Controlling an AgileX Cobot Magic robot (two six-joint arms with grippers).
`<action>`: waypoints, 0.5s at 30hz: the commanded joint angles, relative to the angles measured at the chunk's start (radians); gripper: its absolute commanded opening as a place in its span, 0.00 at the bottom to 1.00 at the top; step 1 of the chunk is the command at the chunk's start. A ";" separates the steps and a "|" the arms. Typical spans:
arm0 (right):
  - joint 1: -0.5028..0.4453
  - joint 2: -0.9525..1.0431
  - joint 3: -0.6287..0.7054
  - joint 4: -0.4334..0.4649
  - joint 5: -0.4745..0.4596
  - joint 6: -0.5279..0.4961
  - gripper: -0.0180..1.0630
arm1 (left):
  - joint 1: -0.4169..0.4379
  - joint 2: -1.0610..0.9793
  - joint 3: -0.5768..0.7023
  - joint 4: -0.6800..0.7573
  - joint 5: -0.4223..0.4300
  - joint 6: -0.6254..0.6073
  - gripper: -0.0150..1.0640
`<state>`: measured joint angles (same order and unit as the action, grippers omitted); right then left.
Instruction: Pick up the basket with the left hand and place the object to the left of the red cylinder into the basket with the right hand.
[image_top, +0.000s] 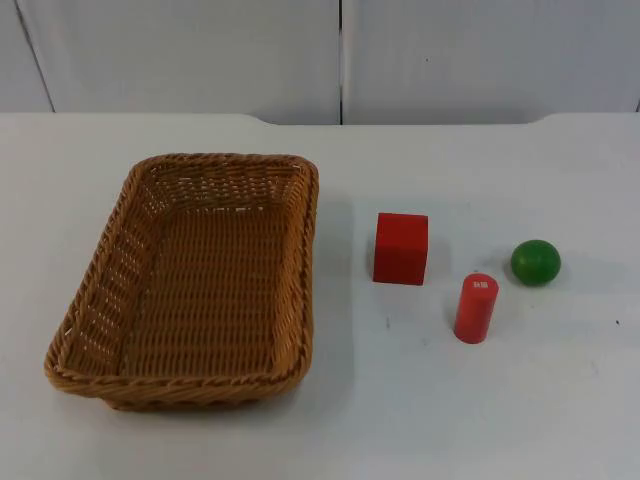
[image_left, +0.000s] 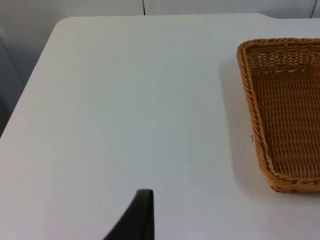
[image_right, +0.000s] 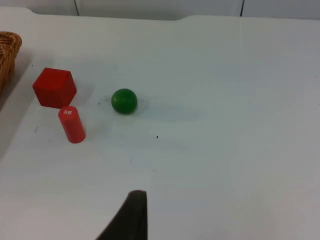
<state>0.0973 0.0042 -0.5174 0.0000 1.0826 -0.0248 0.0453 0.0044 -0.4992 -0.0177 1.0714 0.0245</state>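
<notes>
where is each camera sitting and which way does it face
Top view: fixed above, looking down and forward at the basket, red cube, red cylinder and green ball.
Left wrist view: on the left arm, facing the table and basket; one black fingertip shows.
Right wrist view: on the right arm, facing the cube, cylinder, ball; one black fingertip shows.
All three share the basket.
</notes>
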 joint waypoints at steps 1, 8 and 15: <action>-0.006 -0.004 0.001 0.000 -0.003 -0.009 0.99 | 0.004 0.008 -0.006 -0.023 0.003 0.001 0.99; -0.006 -0.004 0.001 0.000 -0.003 -0.009 0.99 | 0.004 0.084 -0.048 -0.039 -0.032 0.001 0.99; -0.006 -0.004 0.001 0.000 -0.003 -0.009 0.99 | 0.004 0.147 -0.055 -0.083 -0.082 0.001 0.99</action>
<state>0.0973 0.0042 -0.5174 0.0000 1.0826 -0.0248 0.0453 0.1341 -0.5422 -0.0790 1.0145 0.0245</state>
